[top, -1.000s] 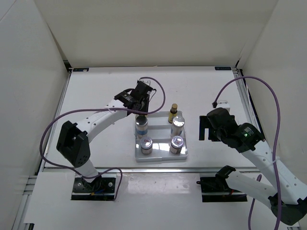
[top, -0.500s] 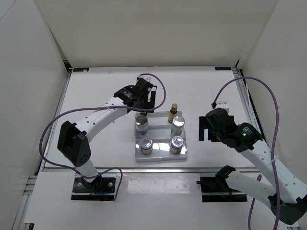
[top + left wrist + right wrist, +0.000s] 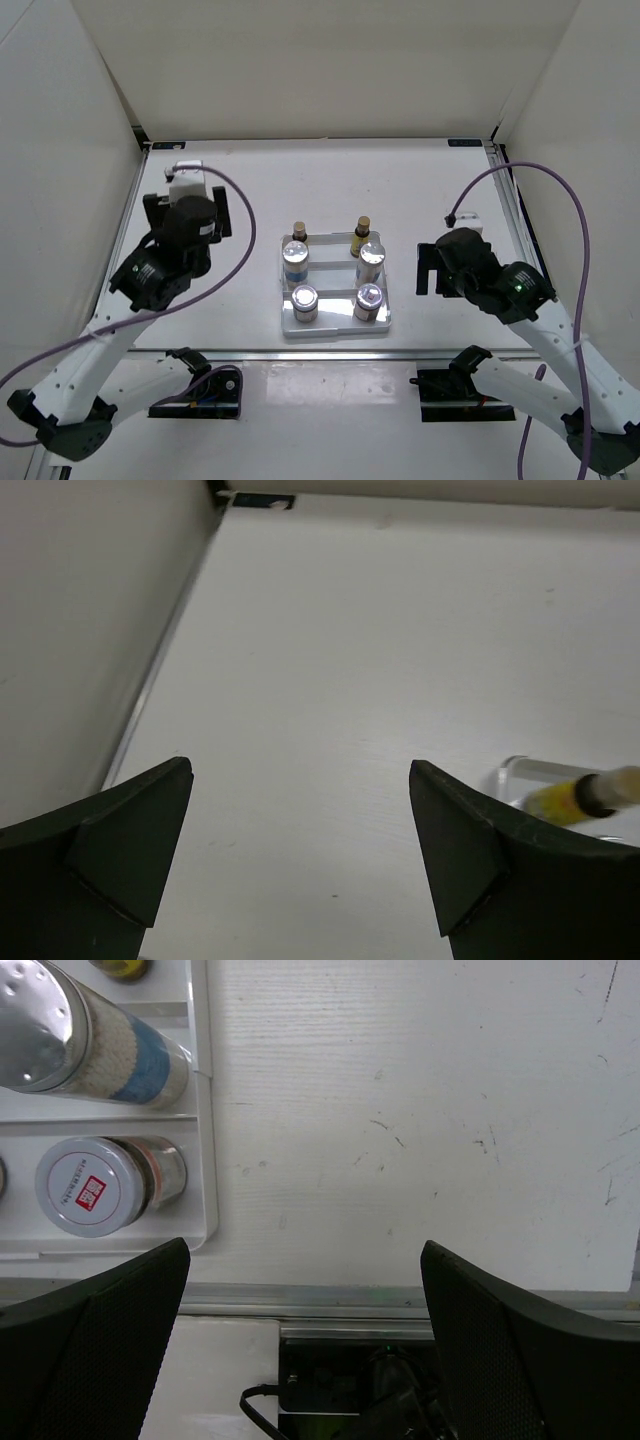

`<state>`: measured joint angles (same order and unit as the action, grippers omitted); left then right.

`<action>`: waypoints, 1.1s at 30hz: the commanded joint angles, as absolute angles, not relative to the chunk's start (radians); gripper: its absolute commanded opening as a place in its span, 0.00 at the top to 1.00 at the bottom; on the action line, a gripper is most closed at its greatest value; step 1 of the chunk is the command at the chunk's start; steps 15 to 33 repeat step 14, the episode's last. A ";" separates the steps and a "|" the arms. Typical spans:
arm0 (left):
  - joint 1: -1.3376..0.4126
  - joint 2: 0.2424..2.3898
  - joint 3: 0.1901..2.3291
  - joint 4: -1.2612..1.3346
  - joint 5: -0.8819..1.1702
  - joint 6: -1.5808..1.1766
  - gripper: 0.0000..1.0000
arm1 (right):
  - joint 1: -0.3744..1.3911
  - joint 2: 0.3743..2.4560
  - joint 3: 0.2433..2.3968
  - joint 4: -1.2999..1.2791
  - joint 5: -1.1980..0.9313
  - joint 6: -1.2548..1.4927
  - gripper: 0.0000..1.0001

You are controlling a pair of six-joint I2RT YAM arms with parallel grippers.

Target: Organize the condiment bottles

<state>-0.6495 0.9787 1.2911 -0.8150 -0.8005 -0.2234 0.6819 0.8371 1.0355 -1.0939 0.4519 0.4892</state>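
Six condiment bottles stand in the white tray [image 3: 336,325]. Two brown tan-capped ones [image 3: 299,231] [image 3: 363,224] are at its back, and several silver-capped white ones [image 3: 295,253] [image 3: 371,252] [image 3: 304,297] fill the rows in front. My left gripper [image 3: 186,212] is open and empty, well left of the tray. In the left wrist view the left gripper [image 3: 300,770] faces bare table, with a yellow-labelled brown bottle [image 3: 565,798] at the right edge. My right gripper [image 3: 428,270] is open and empty just right of the tray. In the right wrist view the right gripper [image 3: 305,1250] has a blue-labelled bottle [image 3: 95,1050] at upper left.
White walls enclose the table on three sides. A metal rail [image 3: 400,1300] runs along the near edge, with the arm bases and cables below it. A red-labelled bottle [image 3: 100,1182] stands in the tray's near right corner [image 3: 200,1230].
My left gripper has opened and pulled back from the tray's back left corner to the far left. A tan-capped brown bottle now shows standing there. The right arm has barely moved.
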 commanded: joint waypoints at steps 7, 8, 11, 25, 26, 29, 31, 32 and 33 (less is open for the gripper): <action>-0.615 0.750 0.954 -0.690 -1.008 -0.242 0.00 | 0.683 0.767 1.035 -1.043 0.430 0.469 0.00; -0.615 0.759 0.954 -0.690 -0.996 -0.242 0.00 | 0.683 0.767 1.035 -1.032 0.430 0.457 0.00; -0.615 0.773 0.965 -0.690 -1.005 -0.268 0.00 | 0.683 0.767 1.026 -1.032 0.430 0.457 0.00; -0.603 0.782 0.954 -0.690 -1.060 -0.326 0.00 | 0.683 0.778 1.026 -1.032 0.420 0.457 0.00; -0.603 0.782 0.954 -0.690 -1.060 -0.326 0.00 | 0.683 0.778 1.026 -1.032 0.420 0.457 0.00; -0.603 0.782 0.954 -0.690 -1.060 -0.326 0.00 | 0.683 0.778 1.026 -1.032 0.420 0.457 0.00; -0.603 0.782 0.954 -0.690 -1.060 -0.326 0.00 | 0.683 0.778 1.026 -1.032 0.420 0.457 0.00; -0.603 0.782 0.954 -0.690 -1.060 -0.326 0.00 | 0.683 0.778 1.026 -1.032 0.420 0.457 0.00; -0.603 0.782 0.954 -0.690 -1.060 -0.326 0.00 | 0.683 0.778 1.026 -1.032 0.420 0.457 0.00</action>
